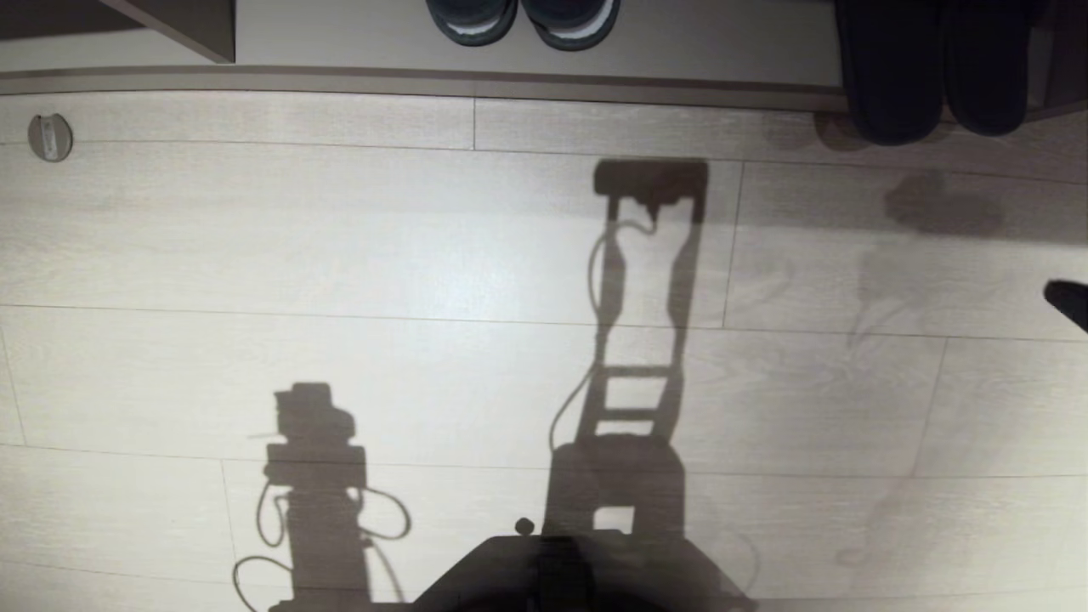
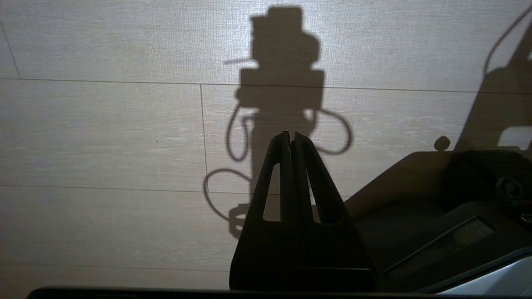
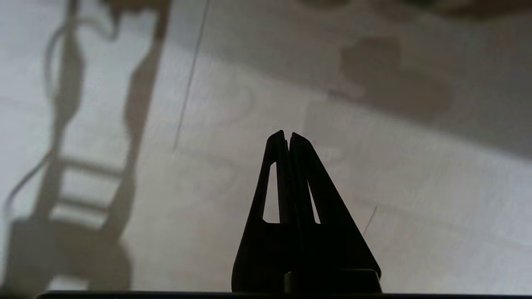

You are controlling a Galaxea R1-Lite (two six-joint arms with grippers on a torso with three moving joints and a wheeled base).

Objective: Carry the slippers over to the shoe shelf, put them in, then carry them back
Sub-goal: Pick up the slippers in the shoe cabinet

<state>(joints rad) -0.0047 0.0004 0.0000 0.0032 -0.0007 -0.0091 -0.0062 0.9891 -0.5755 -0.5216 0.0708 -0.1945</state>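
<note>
— Fingers first: how do they stand on each arm?

— Both pairs are pressed together with nothing between them. The left gripper (image 2: 290,135) hangs over bare floor (image 2: 104,137), tips meeting, beside the robot's dark base (image 2: 436,199). The right gripper (image 3: 287,135) is closed the same way, also over bare planks, holding nothing.

— Can either arm be seen from the head camera?

— Only a dark tip at the right edge of that view, too small to say which part it is. Otherwise just shadows of the arms fall across the pale wood-grain floor.

— Where are the slippers?

— The slippers (image 1: 935,72) sit side by side at the right end of the shoe shelf (image 1: 340,38), looking very dark here. Their ends stick out past the darker front edge strip (image 1: 255,82) and overhang the floor.

— Anything else in the shelf?

— A pair of dark shoes with white-edged soles (image 1: 523,21) stands near the middle of the shelf's length, well apart from the slippers. A vertical divider panel (image 1: 191,25) stands towards the left end.

— And on the floor?

— A small round metal fitting (image 1: 50,136) near the front strip, towards the left end.
</note>
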